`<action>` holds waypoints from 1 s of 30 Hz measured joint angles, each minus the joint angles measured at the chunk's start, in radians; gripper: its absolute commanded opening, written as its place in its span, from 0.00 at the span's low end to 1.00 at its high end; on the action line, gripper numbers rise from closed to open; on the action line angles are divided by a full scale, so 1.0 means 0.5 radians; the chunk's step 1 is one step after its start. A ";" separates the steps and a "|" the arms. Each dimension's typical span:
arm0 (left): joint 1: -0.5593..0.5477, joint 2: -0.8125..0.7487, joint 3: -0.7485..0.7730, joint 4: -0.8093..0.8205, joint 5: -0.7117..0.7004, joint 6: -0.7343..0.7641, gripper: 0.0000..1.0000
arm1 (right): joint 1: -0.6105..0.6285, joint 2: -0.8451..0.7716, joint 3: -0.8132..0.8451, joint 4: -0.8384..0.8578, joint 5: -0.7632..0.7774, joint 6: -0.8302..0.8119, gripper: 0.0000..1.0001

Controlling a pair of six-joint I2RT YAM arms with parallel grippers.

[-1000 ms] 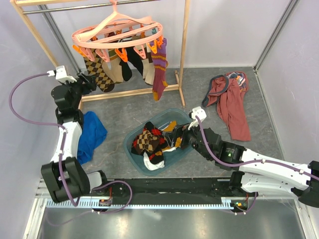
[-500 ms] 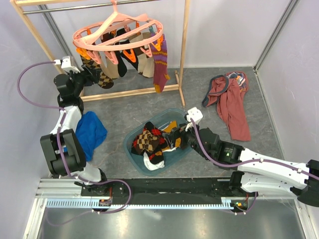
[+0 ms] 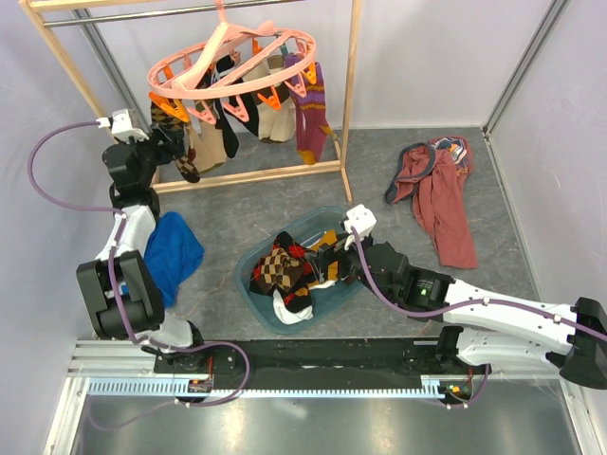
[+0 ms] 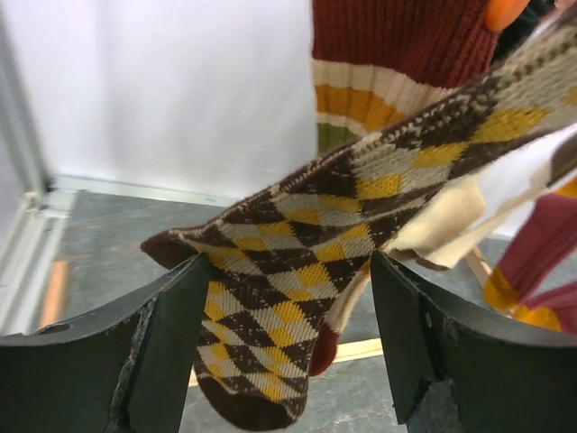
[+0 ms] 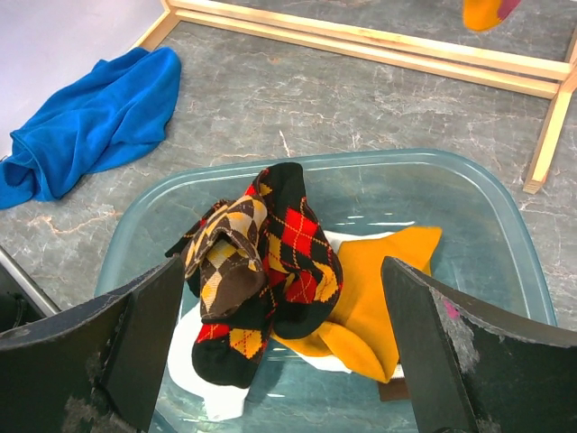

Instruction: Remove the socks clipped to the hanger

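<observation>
Left claw [image 4: 288,338] raised, astride argyle sock [image 4: 297,234], seemingly unclamped

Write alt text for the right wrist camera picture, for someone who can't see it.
The open right claw hovers over a clear teal bin holding argyle, mustard and white socks. A blue cloth lies on the grey table at upper left; a wooden rack bar crosses the top.

Brown-yellow argyle sock [image 4: 297,271], salmon-pink hanger [image 3: 289,38]
</observation>
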 measured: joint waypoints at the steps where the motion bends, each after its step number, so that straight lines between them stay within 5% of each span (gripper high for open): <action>1: 0.000 -0.035 -0.028 0.002 -0.051 0.009 0.81 | 0.000 0.000 0.000 0.002 -0.001 -0.004 0.98; 18: 0.000 -0.564 -0.296 -0.076 -0.445 0.196 0.81 | 0.000 -0.068 -0.018 0.102 -0.012 -0.069 0.98; 30: 0.000 -0.542 -0.283 -0.144 -0.097 0.220 0.80 | 0.000 -0.149 -0.064 0.118 -0.040 -0.098 0.98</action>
